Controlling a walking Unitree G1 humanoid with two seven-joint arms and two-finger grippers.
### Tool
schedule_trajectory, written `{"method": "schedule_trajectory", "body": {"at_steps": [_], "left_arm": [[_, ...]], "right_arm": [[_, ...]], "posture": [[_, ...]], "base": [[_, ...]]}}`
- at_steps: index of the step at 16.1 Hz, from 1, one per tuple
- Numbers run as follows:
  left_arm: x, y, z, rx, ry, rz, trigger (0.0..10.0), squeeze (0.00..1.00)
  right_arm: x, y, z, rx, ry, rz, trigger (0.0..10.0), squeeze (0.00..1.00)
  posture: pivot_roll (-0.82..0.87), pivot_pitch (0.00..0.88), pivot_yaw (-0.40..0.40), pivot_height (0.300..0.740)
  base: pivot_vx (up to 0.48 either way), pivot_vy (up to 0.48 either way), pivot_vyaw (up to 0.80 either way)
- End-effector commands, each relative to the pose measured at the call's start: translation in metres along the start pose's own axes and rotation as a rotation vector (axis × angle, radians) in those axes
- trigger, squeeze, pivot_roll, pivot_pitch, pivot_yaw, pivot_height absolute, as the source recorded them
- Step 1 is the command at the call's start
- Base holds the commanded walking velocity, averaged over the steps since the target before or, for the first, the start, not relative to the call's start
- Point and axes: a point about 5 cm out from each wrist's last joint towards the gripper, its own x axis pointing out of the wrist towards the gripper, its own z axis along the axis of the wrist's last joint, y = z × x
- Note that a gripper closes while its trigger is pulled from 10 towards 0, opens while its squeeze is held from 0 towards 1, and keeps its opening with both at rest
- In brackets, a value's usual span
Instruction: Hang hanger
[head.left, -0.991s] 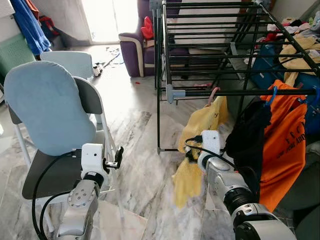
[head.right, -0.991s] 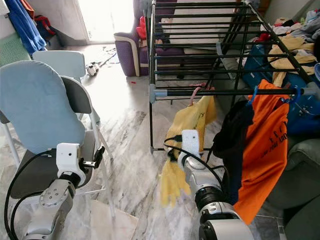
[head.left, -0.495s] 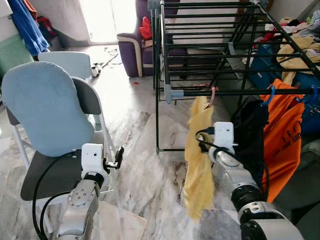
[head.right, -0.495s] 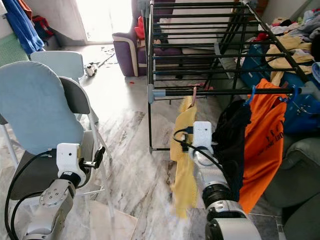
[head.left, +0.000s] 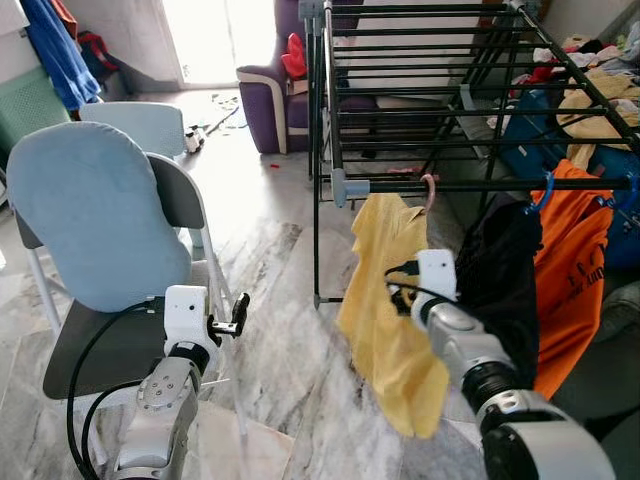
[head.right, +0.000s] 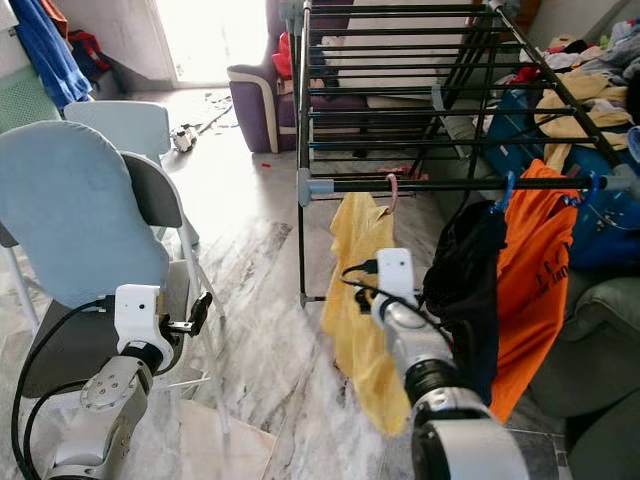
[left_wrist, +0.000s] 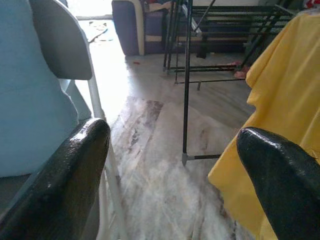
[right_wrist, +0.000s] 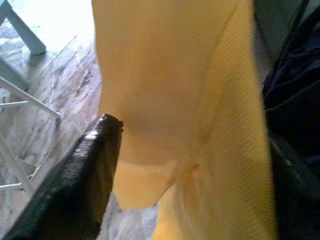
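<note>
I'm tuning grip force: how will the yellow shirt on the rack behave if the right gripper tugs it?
The yellow shirt drapes in loose folds, so it is likely floppy and light. It hangs by a pink hanger hooked on the rail, so it would probably swing or slide.

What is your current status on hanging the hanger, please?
Right gripper around yellow shirt. Pink hanger hooked on rack bar. Left gripper open, idle.

A pale pink plastic hanger (head.left: 428, 189) has its hook over the front horizontal bar of the black metal drying rack (head.left: 480, 184). From it hangs a yellow cloth garment (head.left: 392, 315), draping down and swung out at a slant.
</note>
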Motion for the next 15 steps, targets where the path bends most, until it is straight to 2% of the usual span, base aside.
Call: {"method": "schedule_trajectory", "body": {"at_steps": [1, 4, 6, 15], "left_arm": [[0.001, 0.0008, -0.0019, -0.004, 0.017, 0.002, 10.0, 0.0], [0.0016, 0.0008, -0.0022, -0.005, 0.02, 0.0, 10.0, 0.0], [0.0018, 0.0011, -0.0023, -0.003, 0.021, 0.0, 10.0, 0.0], [0.0027, 0.0017, -0.0029, -0.007, 0.026, -0.001, 10.0, 0.0]], "right_arm": [[0.0014, 0.0016, 0.0066, 0.008, -0.014, 0.011, 0.0, 0.0], [0.0019, 0.002, 0.0115, 0.028, -0.052, 0.002, 0.0, 0.0], [0.0018, 0.0066, 0.0128, 0.009, -0.07, 0.021, 0.0, 0.0], [0.0017, 0.0014, 0.0073, -0.006, -0.057, -0.004, 0.0, 0.0]], "posture": [[-0.04, 0.0, -0.002, 0.74], [-0.04, 0.0, -0.002, 0.74], [-0.04, 0.0, -0.001, 0.74], [-0.04, 0.0, 0.001, 0.74]], "base": [[0.0, 0.0, 0.0], [0.0, 0.0, 0.0], [0.0, 0.0, 0.0], [0.0, 0.0, 0.0]]}}
